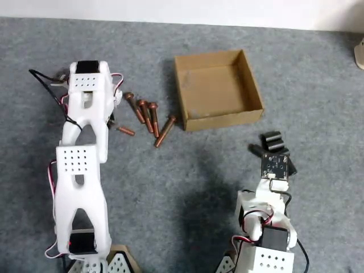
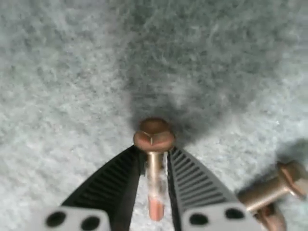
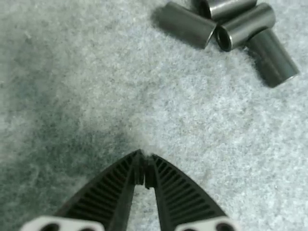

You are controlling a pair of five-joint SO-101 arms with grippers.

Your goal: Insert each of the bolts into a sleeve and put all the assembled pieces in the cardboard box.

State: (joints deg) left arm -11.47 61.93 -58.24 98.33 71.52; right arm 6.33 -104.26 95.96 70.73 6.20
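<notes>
Held bolt (image 2: 153, 137): copper-coloured, with a hex head on a round flange and a smooth shank. The left gripper (image 2: 155, 153) has it by the shank. The ribbed black fingers (image 2: 120, 178) are clamped on either side, and the head sticks out past the tips. The far end of the shank blurs out between the fingers. Can't tell whether the bolt touches the grey surface (image 1: 187, 187) or hangs just off it.

Loose bolts (image 1: 148, 115): same copper colour. They lie in a rough fan beside the cardboard box (image 1: 224, 120), on the wall facing the left arm (image 1: 85, 114). A shorter piece (image 1: 126, 131) shows at the arm's edge, farther from the box. Can't tell if that is the held one, because the arm's white body covers the fingers from above. In the left wrist view another bolt (image 2: 274, 185) lies near the fingers, partly cut off by the frame edge.

Sleeves (image 3: 245, 26): four dark metal tubes with open ends, lying on their sides in a loose bunch, some touching. One is cut off at the frame edge. From above they (image 1: 273, 140) sit off the box's corner nearest the right arm, and the wrist camera board hides part of them.

Right gripper (image 3: 144, 161): fingers closed, tips meeting on nothing, low over the surface. It is short of the sleeves, on the side away from the box.

Box: open top, plain brown, upright.
</notes>
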